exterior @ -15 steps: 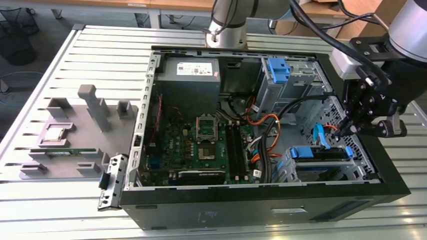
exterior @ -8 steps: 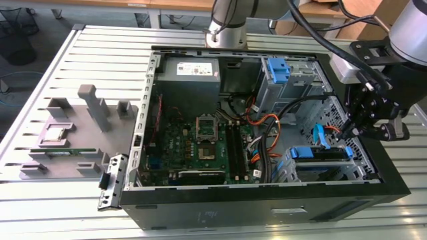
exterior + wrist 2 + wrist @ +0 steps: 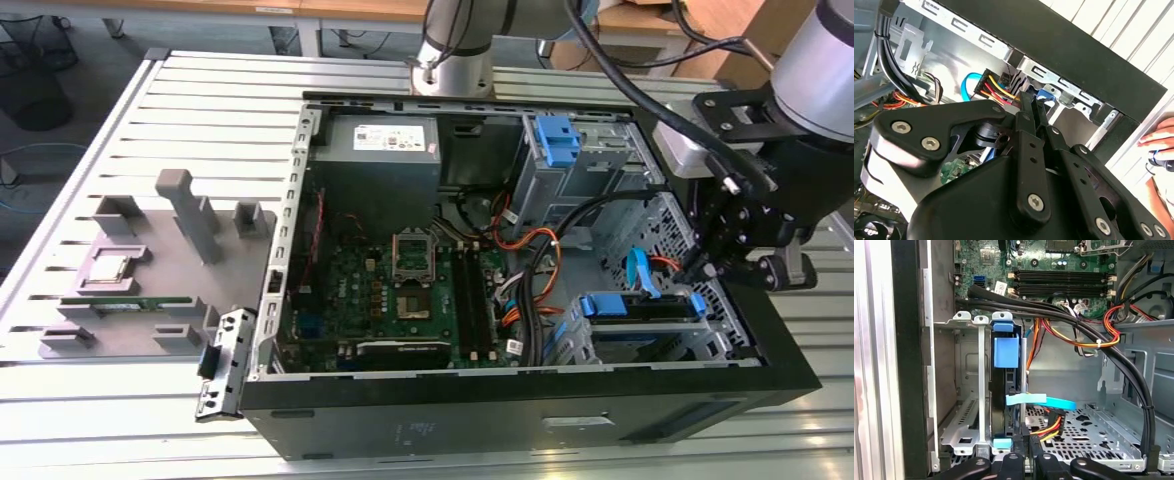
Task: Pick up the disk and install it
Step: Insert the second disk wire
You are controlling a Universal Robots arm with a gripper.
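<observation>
Gripper [image 3: 1032, 107], black, linkage arms and screws close to the lens in second wrist view: fingers pressed together, nothing pinched between them. It hangs inside the case at the exterior view's right, by the lower drive cage.

Largest to smallest:
- Slatted aluminium tabletop [image 3: 200, 110] carries everything.
- Open black desktop PC case [image 3: 534, 420] lies on its side, side panel off, internals exposed.
- Grey moulded parts fixture [image 3: 160, 260] sits on the tabletop at the exterior view's left, just beside the case. It holds a small square silver chip and a green strip board.
- Green motherboard [image 3: 400, 290] lies mid-case, CPU socket bare, black RAM slots beside it.
- Grey power supply box [image 3: 380, 150] sits at the far end of the case.
- Disk [image 3: 1006, 352], dark drive body in blue plastic carrier rails: already seated on edge in the lower drive cage, blue tab outward. Gripper tips are near its end; can't tell if they touch.
- Bare blue plastic bracket [image 3: 554, 138] sits in the upper cage, well apart from the disk.
- Flat light-blue data cable [image 3: 1039, 401] runs across just beside the disk, w/ red/yellow/black power wires under it.
- Person's hand [image 3: 1156, 135] is beyond the tabletop's edge in second wrist view.
</observation>
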